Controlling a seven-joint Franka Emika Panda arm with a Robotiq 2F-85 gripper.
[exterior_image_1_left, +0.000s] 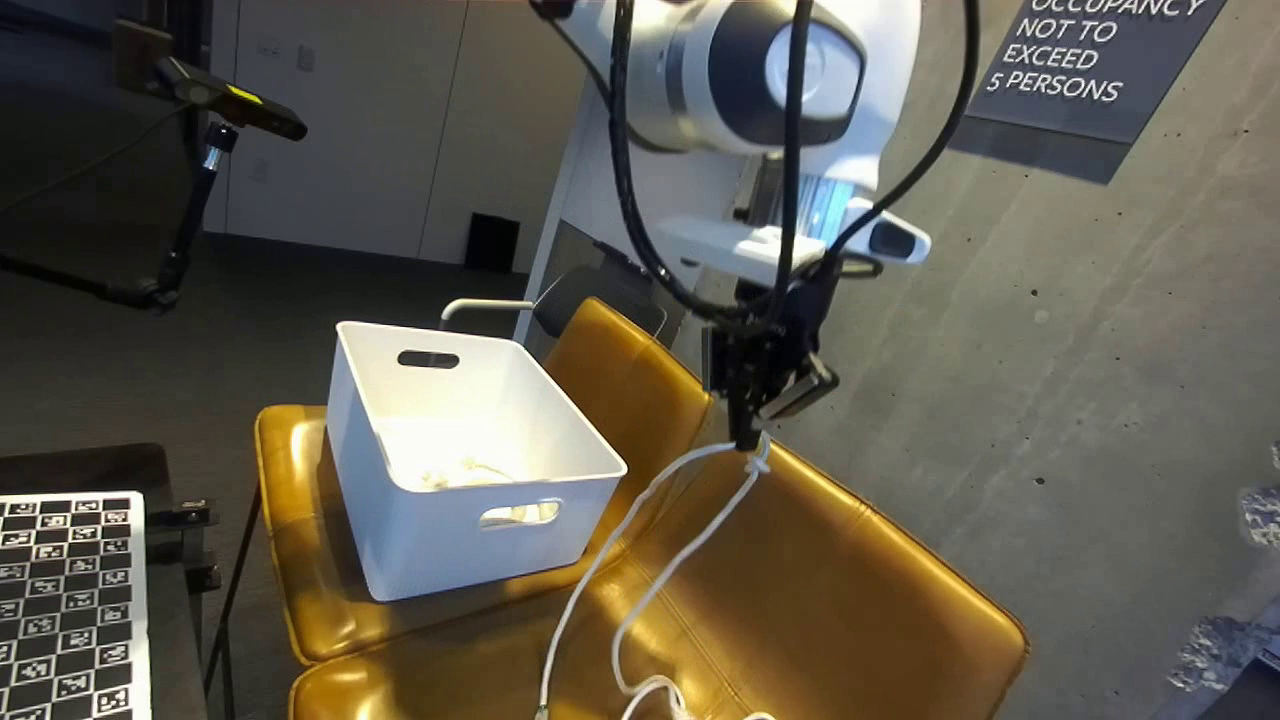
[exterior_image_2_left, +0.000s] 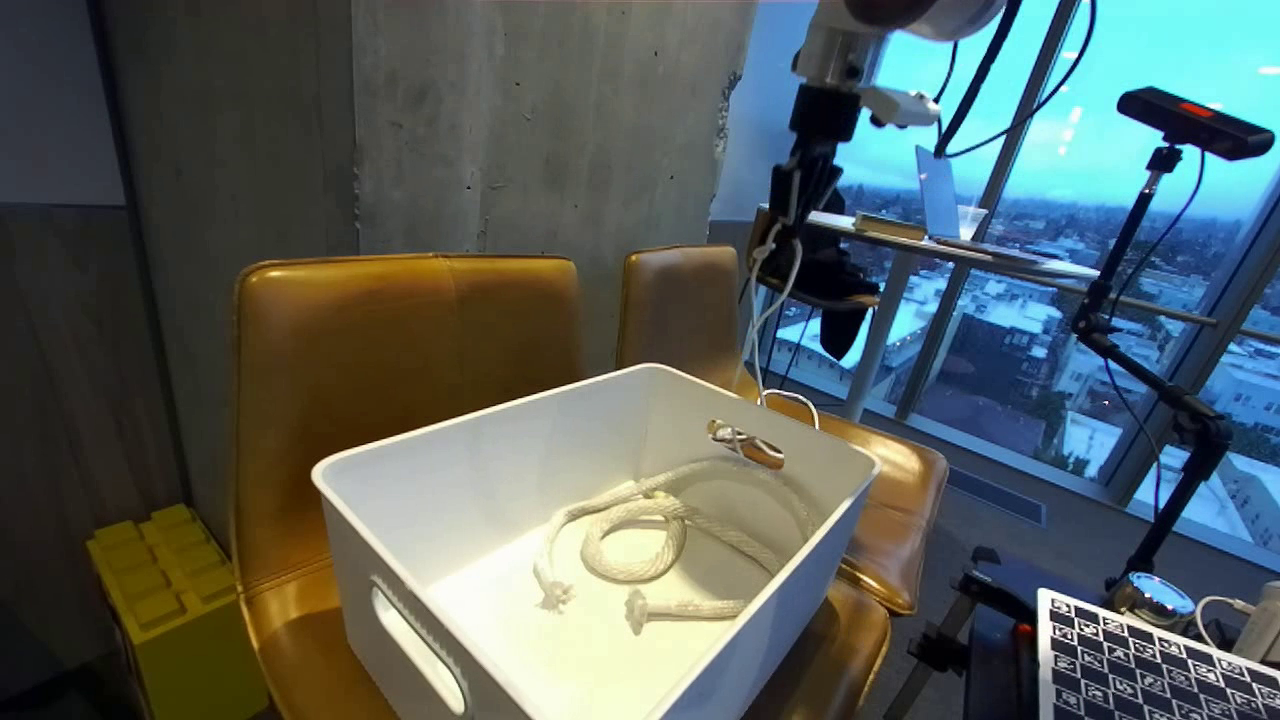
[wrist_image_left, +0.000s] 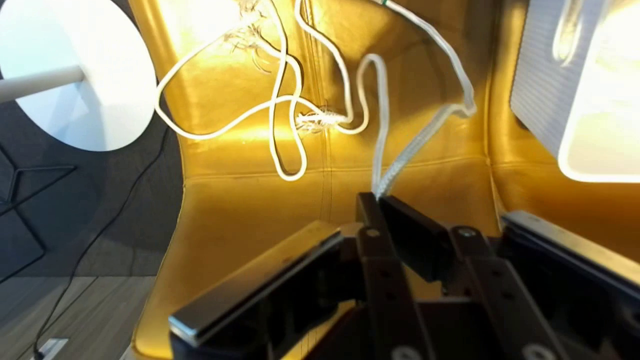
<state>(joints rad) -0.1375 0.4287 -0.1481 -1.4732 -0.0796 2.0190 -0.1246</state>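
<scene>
My gripper (exterior_image_1_left: 748, 440) is shut on a thin white rope (exterior_image_1_left: 757, 464). It hangs in the air above a tan leather chair (exterior_image_1_left: 850, 570). In the wrist view the fingertips (wrist_image_left: 378, 197) pinch the rope (wrist_image_left: 411, 152), and two strands run down from them. The rest of the rope lies in loops with frayed ends on the chair seat (wrist_image_left: 235, 210). In an exterior view a knot shows in the rope (exterior_image_2_left: 762, 252) just below the gripper (exterior_image_2_left: 785, 222). A white bin (exterior_image_1_left: 460, 550) stands on the adjoining chair (exterior_image_2_left: 400, 350). A thicker white rope (exterior_image_2_left: 628, 570) lies coiled inside the bin.
A concrete wall (exterior_image_1_left: 1000, 400) rises behind the chairs. A camera on a jointed stand (exterior_image_2_left: 1195, 125) and a checkered board (exterior_image_2_left: 1160, 660) stand opposite. A yellow block (exterior_image_2_left: 180, 600) sits beside the bin's chair. A round white disc with a post (wrist_image_left: 120, 100) is beside the rope's chair.
</scene>
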